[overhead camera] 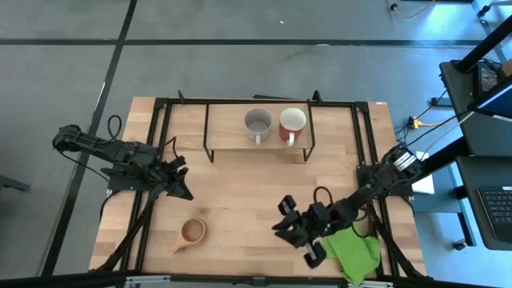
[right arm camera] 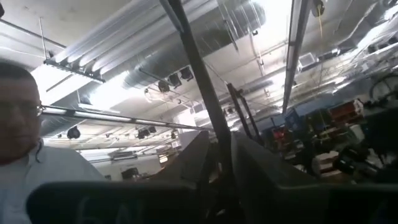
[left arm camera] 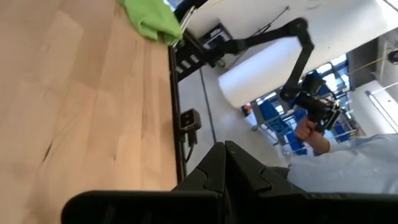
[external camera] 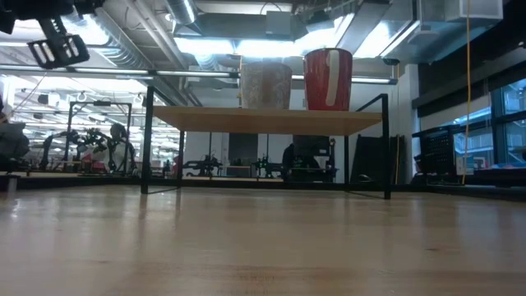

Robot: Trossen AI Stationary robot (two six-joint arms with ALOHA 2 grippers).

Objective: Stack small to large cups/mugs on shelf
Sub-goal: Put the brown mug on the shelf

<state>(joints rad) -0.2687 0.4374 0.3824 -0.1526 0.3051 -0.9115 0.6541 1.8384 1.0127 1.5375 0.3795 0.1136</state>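
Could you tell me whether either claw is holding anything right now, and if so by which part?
Nothing is held: the left claw is shut and empty, and the right claw also holds nothing.

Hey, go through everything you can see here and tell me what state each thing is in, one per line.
Grey mug: upright on the shelf, empty.
Red mug: upright on the shelf beside the grey mug, empty.
Wooden cup: upright on the table, empty, not yet shelved.
Green cloth: crumpled at the table's edge.
Left gripper: shut, empty.
Right gripper: raised above the table, holding nothing visible.
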